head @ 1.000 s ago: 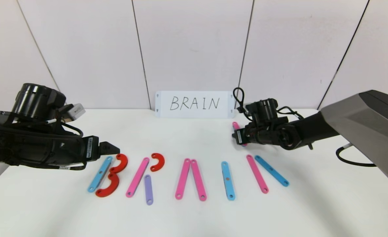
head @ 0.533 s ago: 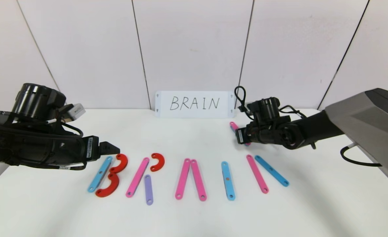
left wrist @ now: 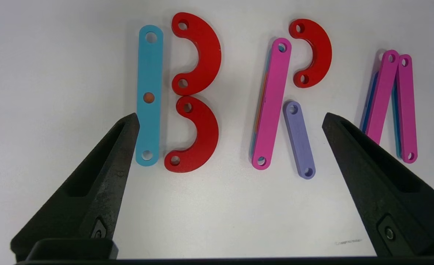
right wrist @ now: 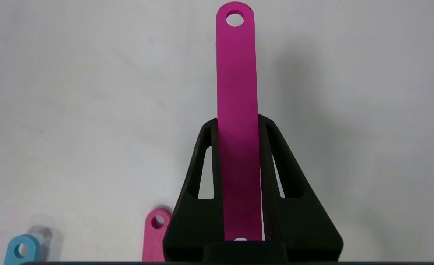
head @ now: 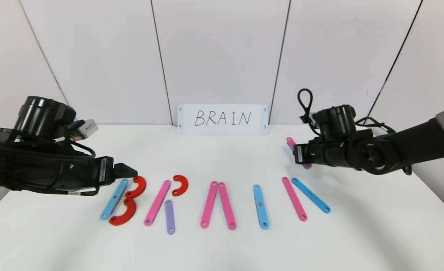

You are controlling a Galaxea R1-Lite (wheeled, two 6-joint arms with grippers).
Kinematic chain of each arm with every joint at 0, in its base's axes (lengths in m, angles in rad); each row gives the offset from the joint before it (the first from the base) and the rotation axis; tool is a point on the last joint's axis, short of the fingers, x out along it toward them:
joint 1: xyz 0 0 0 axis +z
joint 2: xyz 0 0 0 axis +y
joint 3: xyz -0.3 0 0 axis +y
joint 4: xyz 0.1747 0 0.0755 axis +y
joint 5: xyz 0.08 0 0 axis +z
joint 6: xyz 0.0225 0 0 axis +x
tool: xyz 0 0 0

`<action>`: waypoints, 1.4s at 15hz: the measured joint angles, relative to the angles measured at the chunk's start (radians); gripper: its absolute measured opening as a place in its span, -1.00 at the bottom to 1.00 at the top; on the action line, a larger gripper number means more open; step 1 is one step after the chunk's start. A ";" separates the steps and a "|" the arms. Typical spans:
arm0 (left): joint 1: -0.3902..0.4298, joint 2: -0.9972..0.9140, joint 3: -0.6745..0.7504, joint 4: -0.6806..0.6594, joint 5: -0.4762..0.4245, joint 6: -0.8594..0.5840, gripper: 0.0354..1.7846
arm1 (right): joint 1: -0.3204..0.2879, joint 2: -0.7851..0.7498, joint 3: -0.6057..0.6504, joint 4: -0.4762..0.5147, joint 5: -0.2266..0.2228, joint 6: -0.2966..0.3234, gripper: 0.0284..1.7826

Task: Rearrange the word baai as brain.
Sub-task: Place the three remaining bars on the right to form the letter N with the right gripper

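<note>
Right end effector (right wrist: 239,121) clamped on pink strip (right wrist: 237,92) above unfinished N (head: 305,197). Risk: strip pivots in narrow pinch, lands skewed, knocks N strokes. Left end effector (left wrist: 231,117) spread wide near B (left wrist: 180,94).

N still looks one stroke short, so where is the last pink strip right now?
The pink strip is clamped in the right gripper, held above the table on the robot's right, behind the N's pink stroke and blue stroke.

Left gripper (left wrist: 230,117) hangs spread wide above B (left wrist: 180,94) and R (left wrist: 290,99).
</note>
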 joint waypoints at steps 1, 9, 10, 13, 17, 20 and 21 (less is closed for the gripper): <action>-0.001 -0.001 0.000 0.000 0.000 0.000 0.95 | -0.002 -0.022 0.037 -0.002 -0.020 0.030 -0.69; -0.002 -0.009 0.001 0.000 0.000 0.000 0.95 | -0.022 -0.113 0.256 -0.030 -0.049 0.103 -0.69; -0.002 -0.010 0.001 0.000 0.000 0.000 0.95 | -0.023 -0.117 0.271 -0.031 -0.049 0.103 -0.69; -0.002 -0.012 0.002 0.000 0.000 0.000 0.95 | -0.029 -0.123 0.309 -0.044 -0.048 0.103 -0.69; -0.002 -0.012 0.002 0.000 0.000 0.000 0.95 | -0.029 -0.122 0.346 -0.104 -0.047 0.105 -0.69; -0.002 -0.012 0.002 0.000 0.000 0.000 0.95 | -0.029 -0.123 0.359 -0.104 -0.047 0.109 -0.69; -0.002 -0.013 0.002 0.000 -0.001 0.000 0.95 | -0.028 -0.124 0.363 -0.105 -0.047 0.122 -0.69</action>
